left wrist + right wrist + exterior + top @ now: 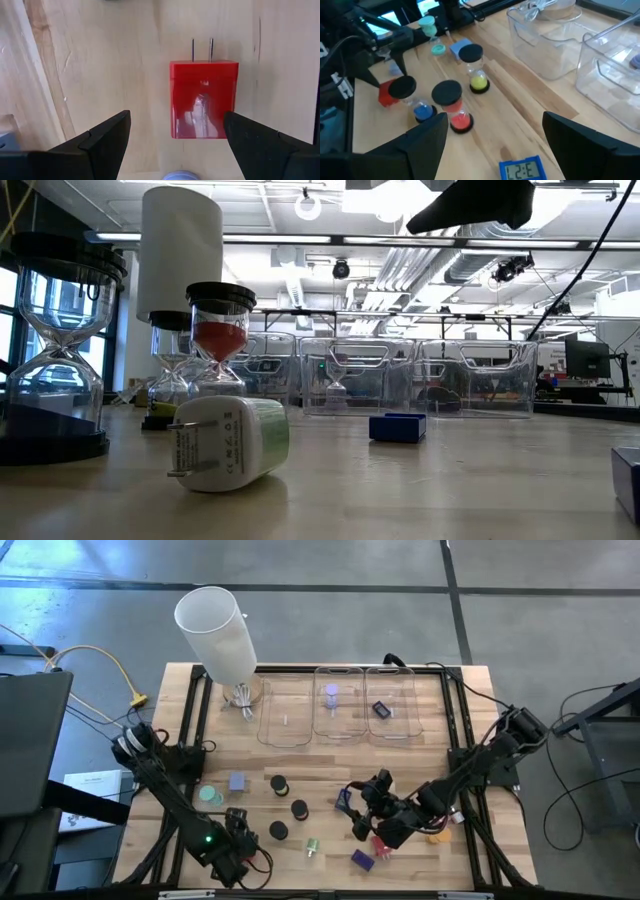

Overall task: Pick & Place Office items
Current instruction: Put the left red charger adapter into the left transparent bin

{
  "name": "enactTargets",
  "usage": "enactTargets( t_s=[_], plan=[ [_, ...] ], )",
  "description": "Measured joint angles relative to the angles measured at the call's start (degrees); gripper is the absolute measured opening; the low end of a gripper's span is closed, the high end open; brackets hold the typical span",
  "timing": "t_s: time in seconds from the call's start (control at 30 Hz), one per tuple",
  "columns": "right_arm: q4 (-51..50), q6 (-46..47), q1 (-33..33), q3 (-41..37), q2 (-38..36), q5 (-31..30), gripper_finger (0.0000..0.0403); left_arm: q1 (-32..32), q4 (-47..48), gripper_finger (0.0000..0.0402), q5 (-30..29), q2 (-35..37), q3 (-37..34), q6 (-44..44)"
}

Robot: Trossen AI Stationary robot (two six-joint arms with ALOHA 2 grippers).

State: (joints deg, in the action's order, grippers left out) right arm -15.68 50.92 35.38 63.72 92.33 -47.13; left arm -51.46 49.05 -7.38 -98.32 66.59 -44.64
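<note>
Left wrist view: my left gripper [175, 137] hangs spread wide, nothing in it, straddling a red plug adapter [203, 97] lying flat on the wooden table [100, 60], prongs pointing away. My right gripper [492, 145] is likewise released, near a small blue clock [521, 169] and three hourglasses [451, 105]. Risk: the adapter sits closer to one finger, so closing may shove or twist it instead of seizing it.
</note>
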Motion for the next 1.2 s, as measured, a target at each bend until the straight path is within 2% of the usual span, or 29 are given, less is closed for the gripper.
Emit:
enactTargets(
  t_s=[0.3,1.0,1.2],
  plan=[
    [-0.09,-0.13,-0.11,0.00,0.00,-0.49,0.0314,0.00,-2.75,0.0307,1.94,0.39,0.15,0.00],
    [-0.35,-0.14,-0.11,0.00,-0.02,-0.48,0.0314,-0.02,-3.33,0.0307,1.68,0.31,0.15,-1.73],
    [-0.35,-0.15,-0.11,0.00,-0.04,-0.48,0.0314,-0.72,-6.12,0.0307,0.73,0.28,0.00,-1.70]
  ],
)
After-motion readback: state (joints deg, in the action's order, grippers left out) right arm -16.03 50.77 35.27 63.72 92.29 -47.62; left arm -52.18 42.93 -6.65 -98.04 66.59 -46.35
